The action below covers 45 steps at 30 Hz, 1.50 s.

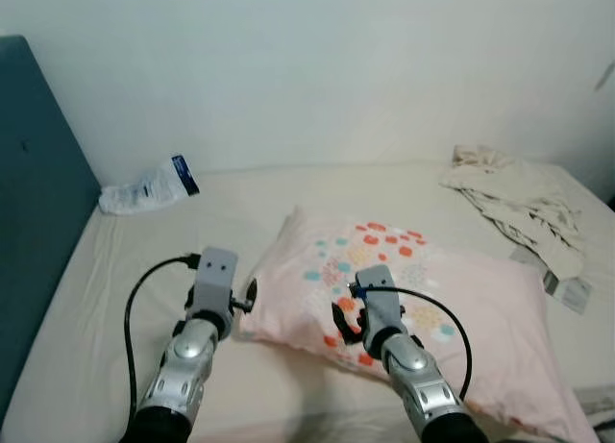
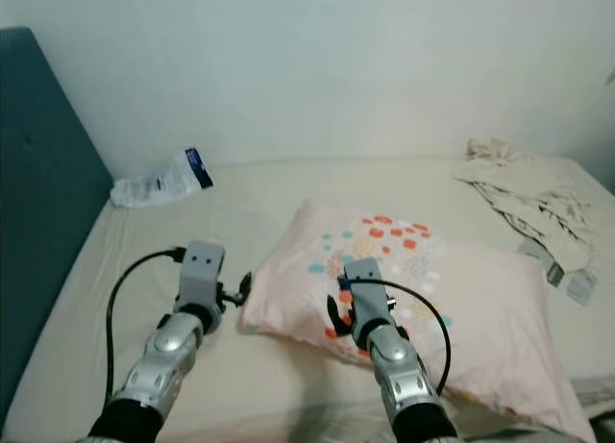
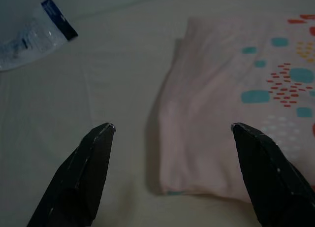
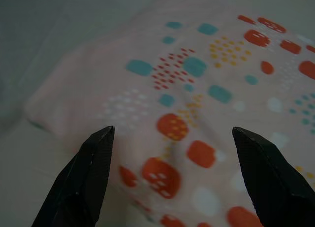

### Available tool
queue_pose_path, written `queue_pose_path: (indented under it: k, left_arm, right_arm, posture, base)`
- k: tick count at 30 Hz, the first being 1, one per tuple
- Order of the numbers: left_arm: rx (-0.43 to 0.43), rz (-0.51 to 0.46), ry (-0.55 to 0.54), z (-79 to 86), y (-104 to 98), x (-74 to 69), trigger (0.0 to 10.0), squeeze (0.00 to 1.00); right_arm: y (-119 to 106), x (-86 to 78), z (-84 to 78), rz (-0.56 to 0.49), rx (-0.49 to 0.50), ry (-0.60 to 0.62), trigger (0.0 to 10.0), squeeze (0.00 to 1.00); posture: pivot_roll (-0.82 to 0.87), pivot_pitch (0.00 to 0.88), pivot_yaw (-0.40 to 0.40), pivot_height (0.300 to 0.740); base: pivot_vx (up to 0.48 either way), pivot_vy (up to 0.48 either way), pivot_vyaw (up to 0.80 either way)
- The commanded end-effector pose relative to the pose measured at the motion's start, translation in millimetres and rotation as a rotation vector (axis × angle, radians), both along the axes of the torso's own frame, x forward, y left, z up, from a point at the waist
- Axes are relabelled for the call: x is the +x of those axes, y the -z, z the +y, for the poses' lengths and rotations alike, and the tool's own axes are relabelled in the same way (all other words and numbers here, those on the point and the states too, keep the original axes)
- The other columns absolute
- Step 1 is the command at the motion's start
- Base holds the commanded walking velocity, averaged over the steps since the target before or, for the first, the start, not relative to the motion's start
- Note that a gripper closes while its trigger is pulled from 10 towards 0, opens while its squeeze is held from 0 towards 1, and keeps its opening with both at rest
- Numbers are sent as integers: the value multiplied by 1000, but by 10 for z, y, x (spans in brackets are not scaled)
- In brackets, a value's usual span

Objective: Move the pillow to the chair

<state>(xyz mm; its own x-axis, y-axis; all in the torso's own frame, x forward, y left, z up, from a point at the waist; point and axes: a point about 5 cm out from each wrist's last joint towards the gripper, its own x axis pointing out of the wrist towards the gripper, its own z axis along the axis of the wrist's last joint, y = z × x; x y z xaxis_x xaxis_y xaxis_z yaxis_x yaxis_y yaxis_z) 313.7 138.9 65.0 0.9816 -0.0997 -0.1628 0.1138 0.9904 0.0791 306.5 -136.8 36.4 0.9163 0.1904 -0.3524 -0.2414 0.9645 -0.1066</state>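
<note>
Bed [image 1: 144, 270] scene, reach step: left tool [image 3: 172, 131] and right tool [image 4: 172, 133], both released, must clamp pillow [image 1: 432, 299] at its near side.

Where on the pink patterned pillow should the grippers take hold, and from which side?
Probably the pink patterned pillow by its near-left corner and near edge, approached from the robot's side: it lies flat on the bed, that corner between the open left gripper, the open right gripper above.
</note>
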Motion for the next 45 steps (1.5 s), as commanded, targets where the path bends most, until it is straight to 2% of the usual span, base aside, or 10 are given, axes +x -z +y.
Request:
queue_pose_path:
  k: [1,21,28,45]
  left_arm:
    - [-4,23,-1,-9,30,-13,10000,0]
    - [5,29,5,-37,41,-10,10000,0]
    - [38,30,7,-48,43,-4,10000,0]
    - [50,25,0,-44,42,-12,10000,0]
  right_arm:
    - [14,-26,-37,0,8,19,10000,0]
    - [25,-41,-78,4,0,25,10000,0]
    - [9,-35,-73,-1,2,24,10000,0]
    - [16,-51,-78,3,2,26,10000,0]
  posture:
    - [-26,65,-21,740]
    - [-34,50,-25,740]
    - [-38,44,-24,740]
    - [-40,54,-24,740]
  base:
    - [0,0,0]
    - [0,0,0]
    - [0,0,0]
    - [0,-375,0]
